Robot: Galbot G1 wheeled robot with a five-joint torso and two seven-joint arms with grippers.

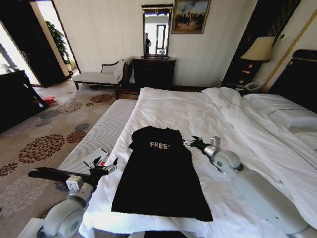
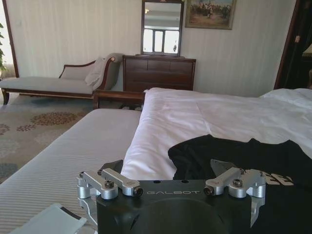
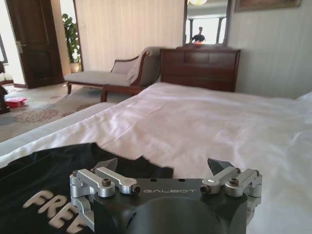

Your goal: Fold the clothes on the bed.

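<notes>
The clothes are one black T-shirt (image 1: pixel 161 173) with pale "FREE" lettering, lying flat and front-up on the white bed (image 1: pixel 223 119), collar away from me and hem near the foot edge. My left gripper (image 1: pixel 106 167) hovers open just off the shirt's left side, over the bed's edge; in its wrist view the left gripper (image 2: pixel 168 168) has its fingers spread, with the shirt (image 2: pixel 234 153) beyond. By the shirt's right shoulder my right gripper (image 1: pixel 190 143) is open and empty. The right wrist view shows that gripper (image 3: pixel 162 165) just above the shirt (image 3: pixel 48 170) and sheet.
A white-cushioned bench (image 1: pixel 99 134) runs along the bed's left side, with a small white packet (image 1: pixel 96 157) on it under my left arm. Pillows (image 1: pixel 292 116) lie at the right. A dark dresser (image 1: pixel 153 72) and a chaise (image 1: pixel 99 77) stand by the far wall.
</notes>
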